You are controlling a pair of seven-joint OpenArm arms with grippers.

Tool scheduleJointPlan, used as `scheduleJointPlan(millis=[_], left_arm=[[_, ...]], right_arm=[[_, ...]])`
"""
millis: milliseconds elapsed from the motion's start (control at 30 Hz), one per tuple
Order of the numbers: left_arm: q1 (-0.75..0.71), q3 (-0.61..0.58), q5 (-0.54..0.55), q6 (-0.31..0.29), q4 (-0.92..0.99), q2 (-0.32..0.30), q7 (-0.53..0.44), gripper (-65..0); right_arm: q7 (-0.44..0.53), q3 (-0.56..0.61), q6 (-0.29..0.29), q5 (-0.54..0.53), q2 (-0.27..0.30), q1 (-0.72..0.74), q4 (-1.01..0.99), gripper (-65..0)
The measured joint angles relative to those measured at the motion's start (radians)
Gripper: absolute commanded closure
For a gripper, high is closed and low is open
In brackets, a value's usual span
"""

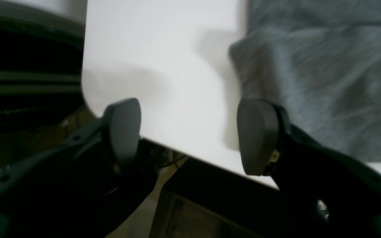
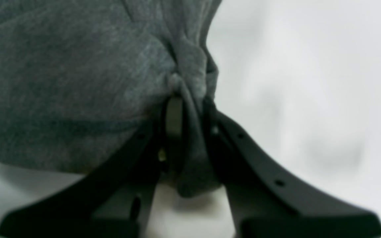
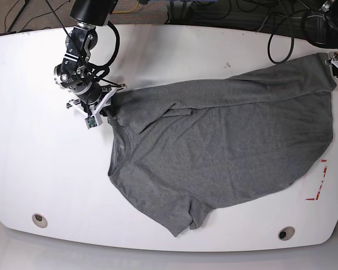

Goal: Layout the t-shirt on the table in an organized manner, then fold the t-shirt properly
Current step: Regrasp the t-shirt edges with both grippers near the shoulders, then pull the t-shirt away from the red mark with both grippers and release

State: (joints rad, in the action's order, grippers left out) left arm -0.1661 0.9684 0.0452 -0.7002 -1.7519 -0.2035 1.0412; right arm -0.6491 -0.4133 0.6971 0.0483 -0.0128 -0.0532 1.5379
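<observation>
- A glossy white table (image 3: pixel 174 50) with rounded corners is seen from above in the base view; a round grommet hole (image 3: pixel 39 220) is set near one front corner and another (image 3: pixel 285 233) near the other.
- Red tape marks (image 3: pixel 318 188) are stuck on the tabletop just beside the shirt's hem side.
- Black cables (image 3: pixel 273 34) are draped over the far edge, and brownish flooring is visible beyond it.
- The dark heather-grey t-shirt (image 3: pixel 225 140) is spread over the middle and right part of the table in the base view, with its long axis running across the table from left to right.
- The collar end is turned toward the right gripper (image 3: pixel 106 109); the bottom end reaches the far right edge.
- One short sleeve (image 3: pixel 183 216) is laid pointing toward the near edge.
- The fabric is creased, with a fold ridge along the far side and bunched cloth near the collar.
- In the right wrist view, the right gripper's fingers (image 2: pixel 174 115) are clamped on a gathered pinch of the t-shirt.
- In the left wrist view, the left gripper (image 1: pixel 190 134) is held over the table's edge with its fingers wide apart and nothing between them; the shirt's edge lies just beside it.
</observation>
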Motion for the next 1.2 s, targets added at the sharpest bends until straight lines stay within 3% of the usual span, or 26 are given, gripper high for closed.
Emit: scheduleJointPlan(millis=[533,800,900,1067,1200], left_arm=[[0.053,-0.071,-0.022,0.003,0.193,-0.001,0.002,-41.9],[0.066,-0.082,0.005,0.0,0.254,0.001,-0.041,-40.4],[0.063,-0.109,0.008,0.0,0.276,-0.009,-0.075,-31.8],[0.075,-0.163,0.019,0.004,0.312,-0.017,-0.117,-11.5],[0.077,-0.173,0.026,0.003,0.31,-0.013,-0.122,-9.3]], right_arm=[[0.0,0.0,0.0,0.0,0.0,0.0,0.0,-8.2],[0.0,0.0,0.0,0.0,-0.001,0.0,0.0,-8.1],[0.0,0.0,0.0,0.0,-0.001,0.0,0.0,-8.1],[0.0,0.0,0.0,0.0,-0.001,0.0,0.0,-8.1],[0.0,0.0,0.0,0.0,-0.001,0.0,0.0,-7.9]])
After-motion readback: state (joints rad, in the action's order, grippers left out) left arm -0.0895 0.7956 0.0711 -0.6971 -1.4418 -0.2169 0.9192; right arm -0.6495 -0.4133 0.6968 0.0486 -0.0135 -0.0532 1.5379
